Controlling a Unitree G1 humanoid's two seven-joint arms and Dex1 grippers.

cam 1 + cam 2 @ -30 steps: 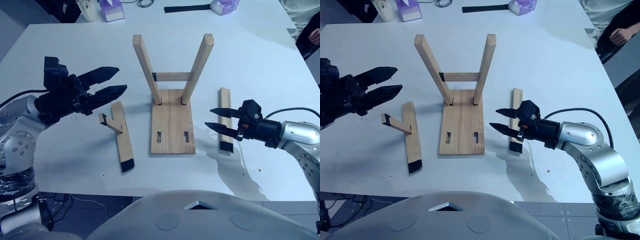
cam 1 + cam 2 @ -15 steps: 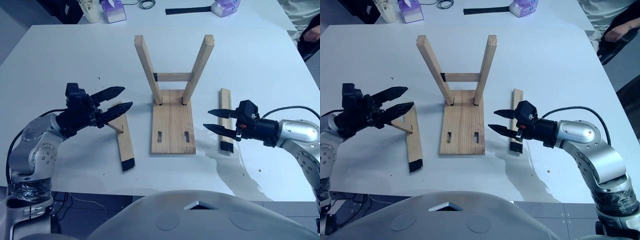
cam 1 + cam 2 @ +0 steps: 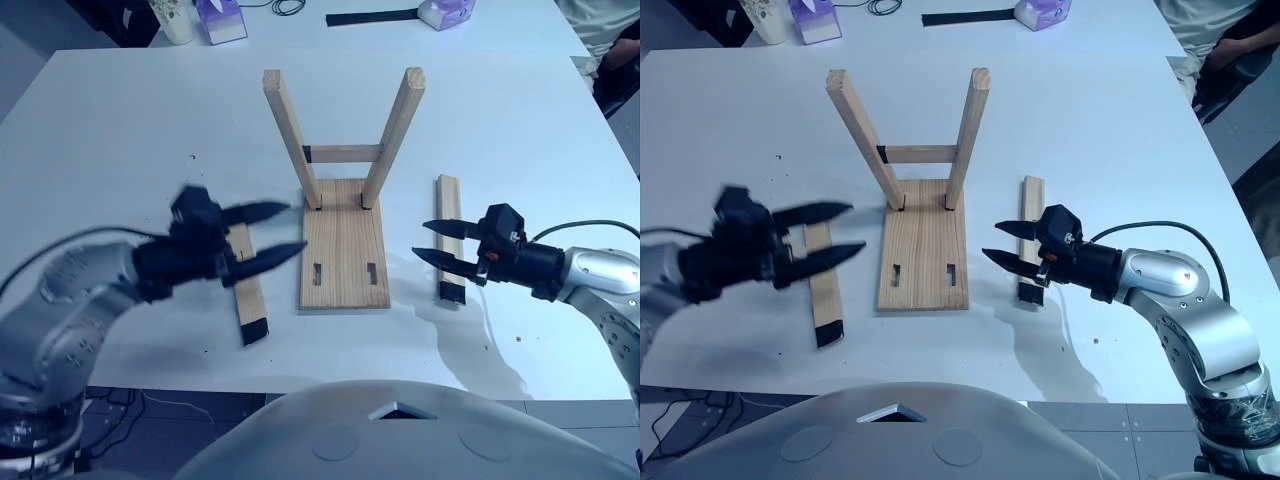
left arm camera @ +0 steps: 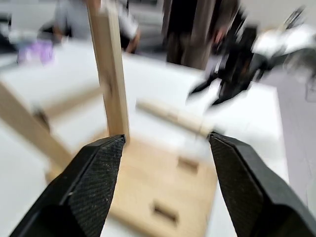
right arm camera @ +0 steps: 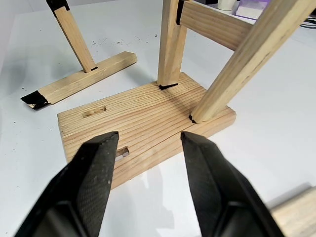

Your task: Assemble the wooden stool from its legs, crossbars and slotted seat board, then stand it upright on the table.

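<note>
seat board (image 3: 345,245) flat, leg pair (image 3: 345,153) upright

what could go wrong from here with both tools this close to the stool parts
The open left tool has its tips close to the seat board edge; going further might shove the board and topple the two upright legs.
The leg with the crossbar stub lies partly under that tool, so a grasp could catch the stub and twist it.
The open right tool hangs across the loose leg and may knock it.
</note>
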